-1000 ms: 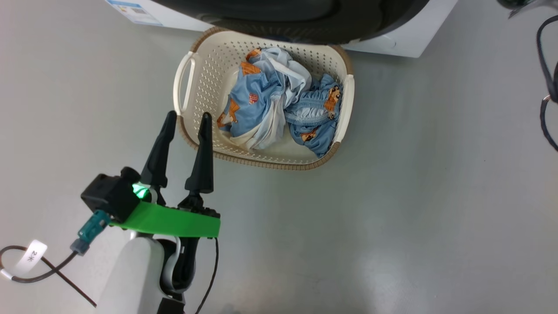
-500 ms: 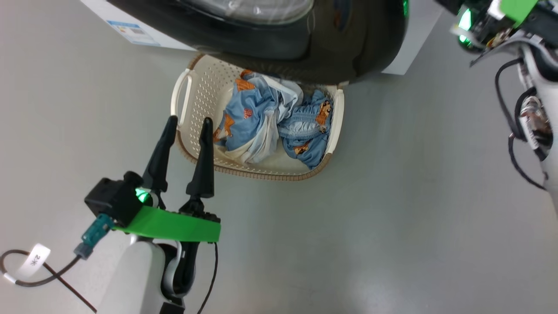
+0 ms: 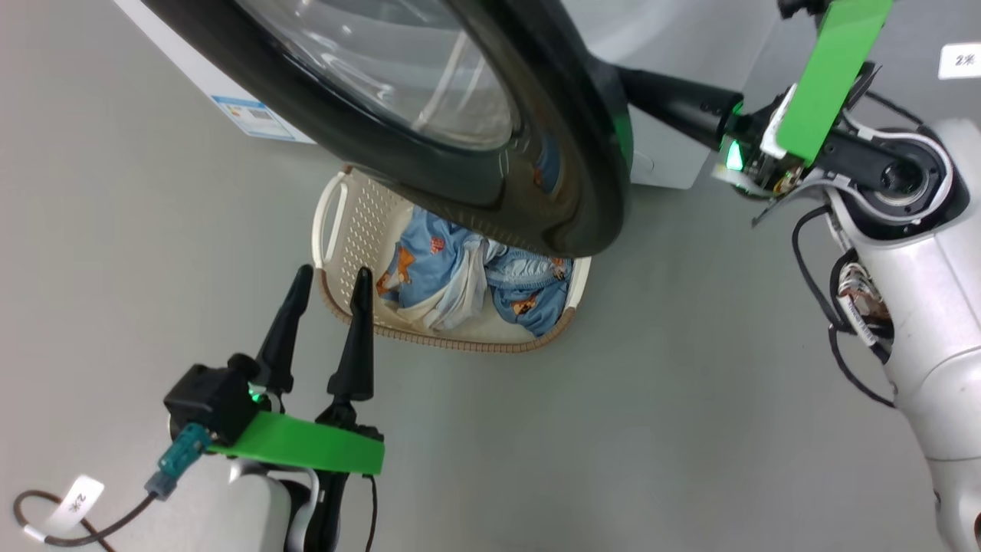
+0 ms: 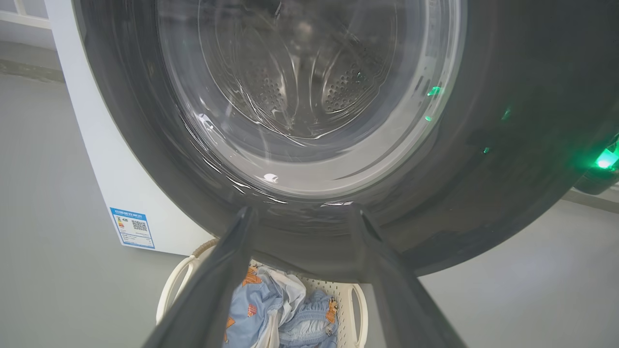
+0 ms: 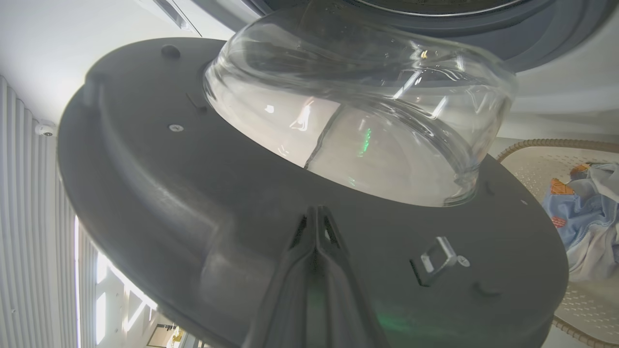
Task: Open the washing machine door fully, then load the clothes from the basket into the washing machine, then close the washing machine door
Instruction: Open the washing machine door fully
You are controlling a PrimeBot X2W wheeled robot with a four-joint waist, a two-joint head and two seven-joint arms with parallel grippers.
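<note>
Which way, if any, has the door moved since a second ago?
Yes, probably: the washing machine door now overhangs the far half of the basket; earlier only its far rim. It swung further open, though the head camera shifted too.

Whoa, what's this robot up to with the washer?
It is working on the washing machine door. Its right gripper, shut, has its fingertips against the door's inner side, and the door stands partly open above the basket. The left gripper hovers open by the basket's near rim, holding nothing. The clothes lie in the basket, not yet loaded.
</note>
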